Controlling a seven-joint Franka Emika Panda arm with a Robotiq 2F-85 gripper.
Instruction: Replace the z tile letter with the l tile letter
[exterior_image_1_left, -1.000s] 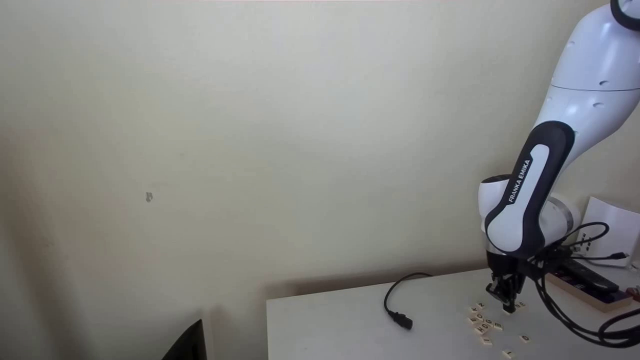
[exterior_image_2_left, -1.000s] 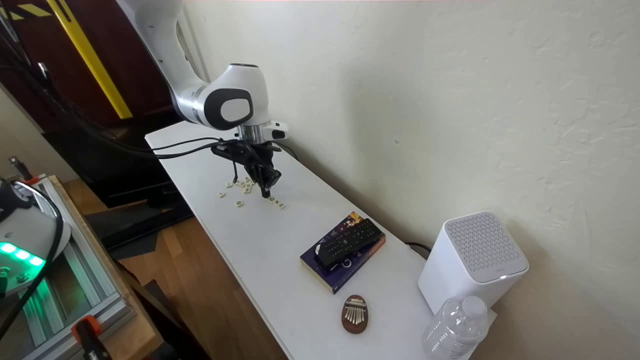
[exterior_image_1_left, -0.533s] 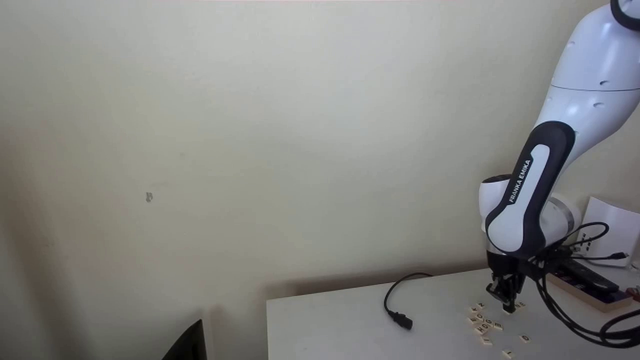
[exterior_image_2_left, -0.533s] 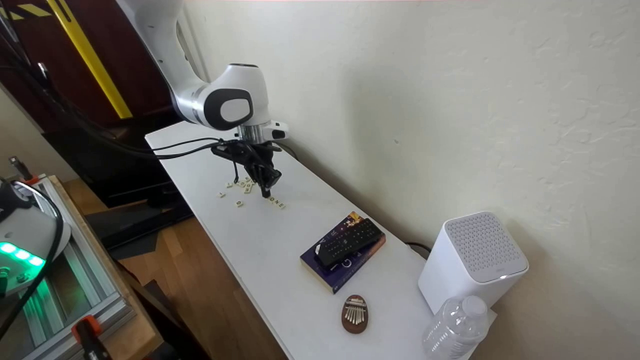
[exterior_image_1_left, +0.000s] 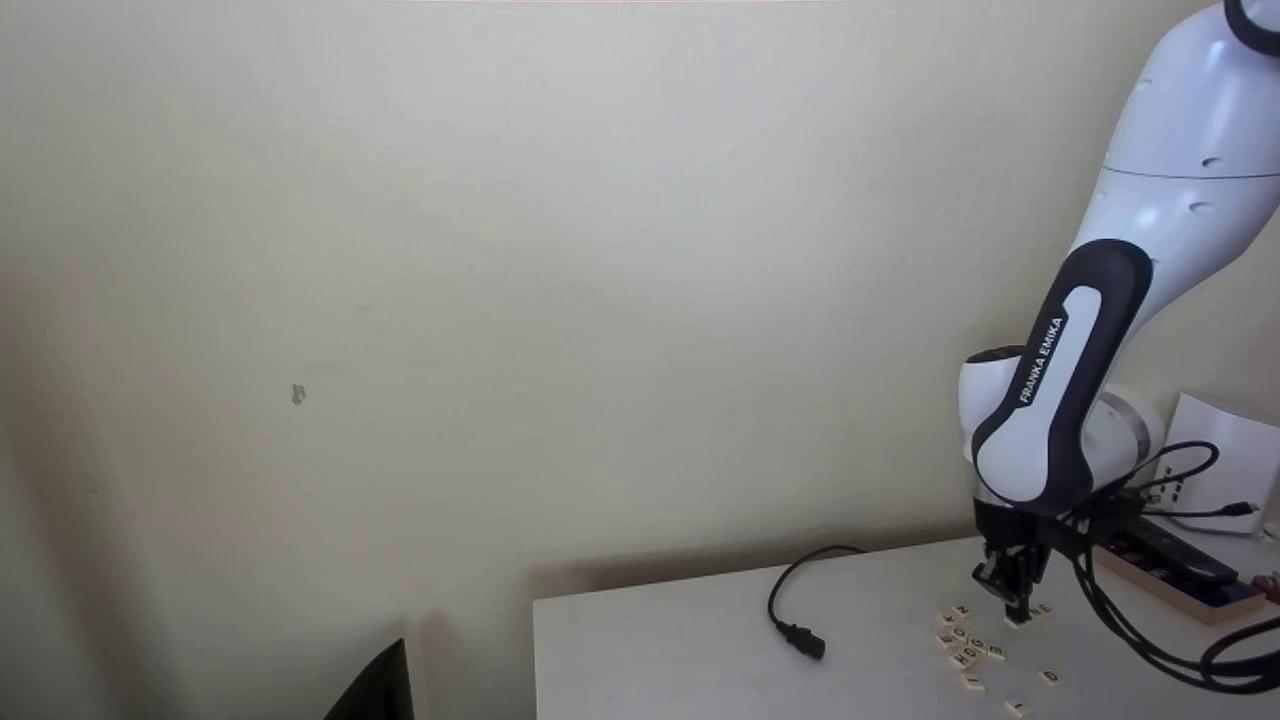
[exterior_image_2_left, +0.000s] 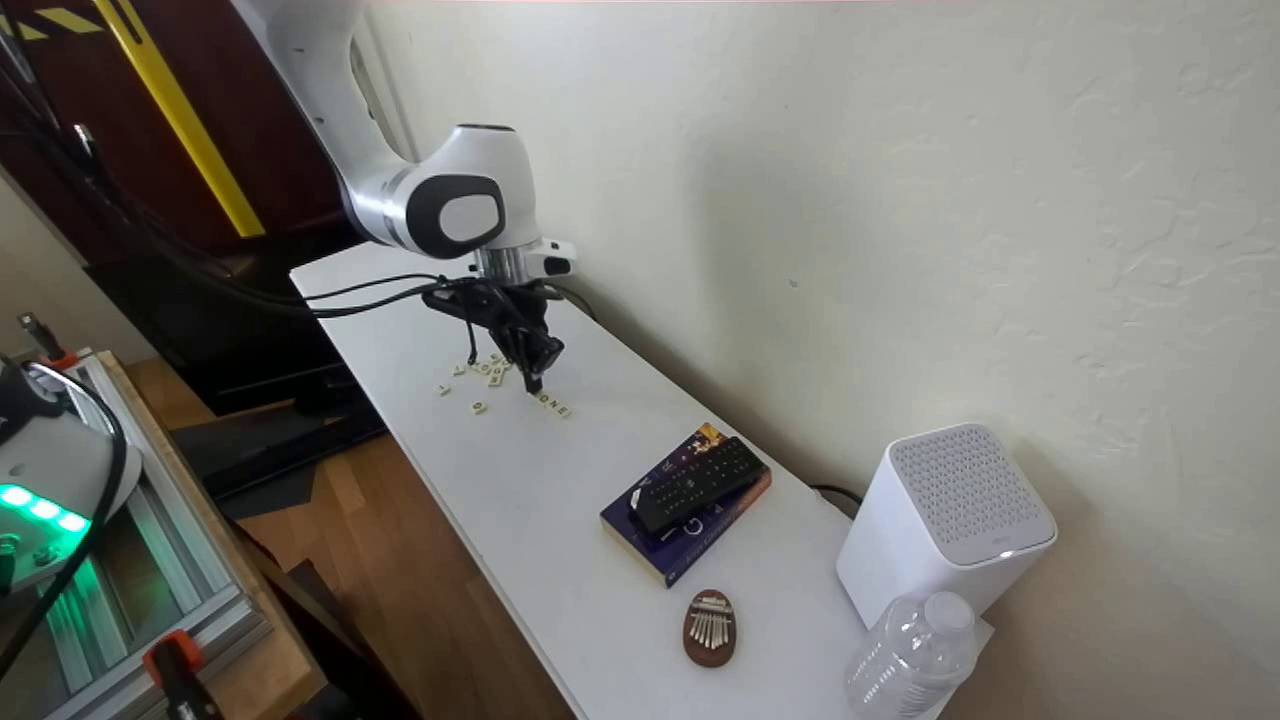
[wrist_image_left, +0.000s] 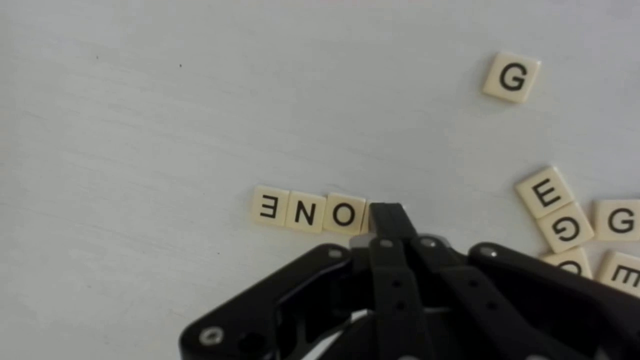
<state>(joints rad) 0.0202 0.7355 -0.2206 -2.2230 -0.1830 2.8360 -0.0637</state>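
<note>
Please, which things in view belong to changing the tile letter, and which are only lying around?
Belong to the job:
gripper
O tile, N tile, E tile
mostly hidden tile beside the O, letter unseen
perhaps one of the loose tiles; no Z or L is readable

Only lying around:
remote, on the book
thumb piano
bottle
white box
plug

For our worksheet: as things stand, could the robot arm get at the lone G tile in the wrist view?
Probably yes: the lone G tile lies face up, apart from the other tiles, with the jaws nearby. They look shut, though, so they'd likely need to open first.
</note>
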